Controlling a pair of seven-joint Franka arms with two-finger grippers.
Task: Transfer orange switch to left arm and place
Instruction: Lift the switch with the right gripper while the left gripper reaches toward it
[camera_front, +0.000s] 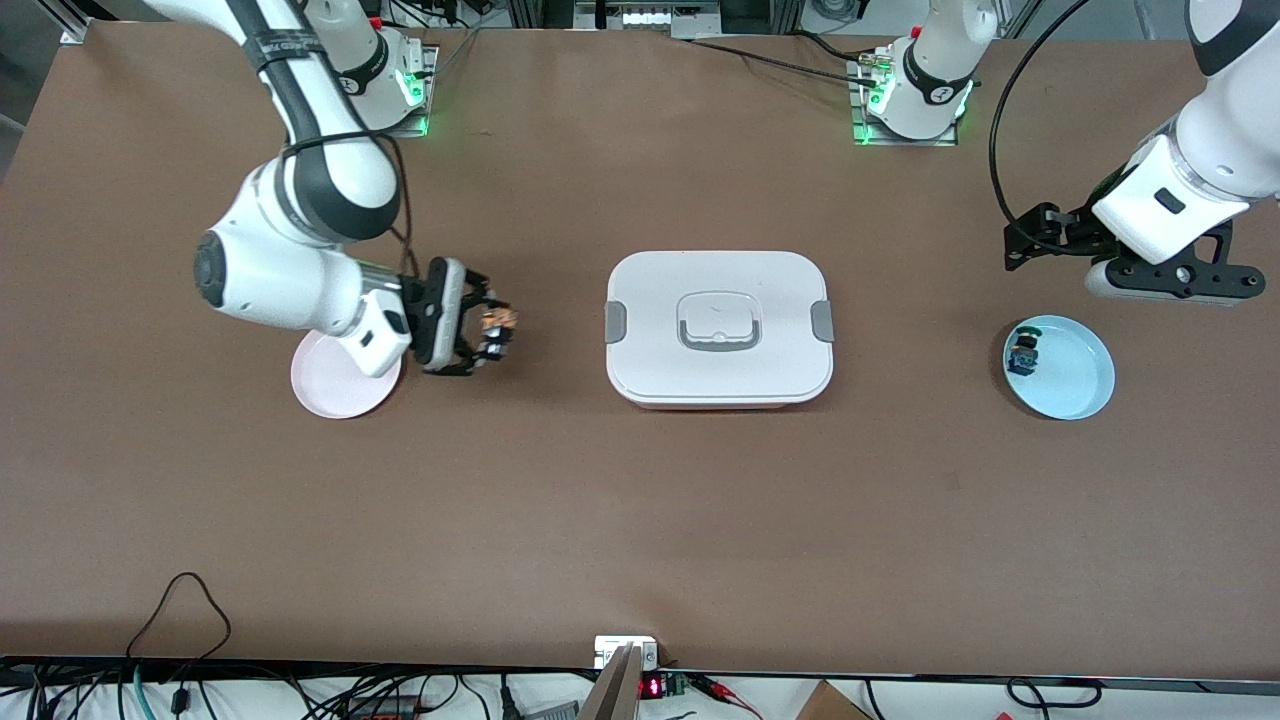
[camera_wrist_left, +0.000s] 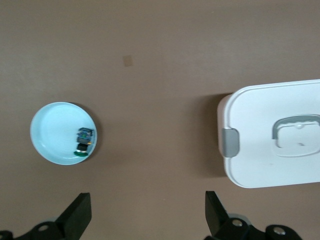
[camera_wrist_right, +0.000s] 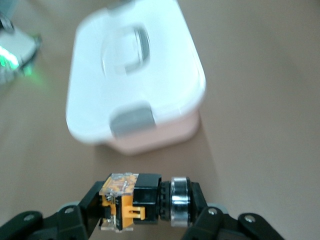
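Right gripper (camera_front: 488, 335) up over bare tabletop (camera_front: 640, 520), between the pink plate (camera_front: 335, 385) and the box (camera_front: 719, 328), clamped on the orange switch (camera_front: 497, 320). In the right wrist view, switch (camera_wrist_right: 142, 200) lying crosswise between the two black fingers (camera_wrist_right: 87, 205), orange clip and clear top toward one finger, silver ring toward the other, with the gripper (camera_wrist_right: 145, 212) pointed toward the box (camera_wrist_right: 132, 80).

Pink plate partly hidden under the right arm's wrist, toward the right arm's end of the tabletop.

Box closed, lid on, grey clips at both short ends, grey-outlined handle recess on top, sitting mid-tabletop between the two plates.

Left gripper (camera_front: 1040, 240) hanging above the tabletop beside the blue plate (camera_front: 1075, 385), toward the left arm's end, fingers spread wide and holding nothing; in the left wrist view, gripper (camera_wrist_left: 147, 217) with both black fingertips (camera_wrist_left: 80, 212) well apart over bare brown surface. Blue plate (camera_wrist_left: 50, 130) carrying a small blue-and-black component (camera_wrist_left: 84, 141) with a green top, near the plate's rim on the side toward the box (camera_wrist_left: 272, 135).
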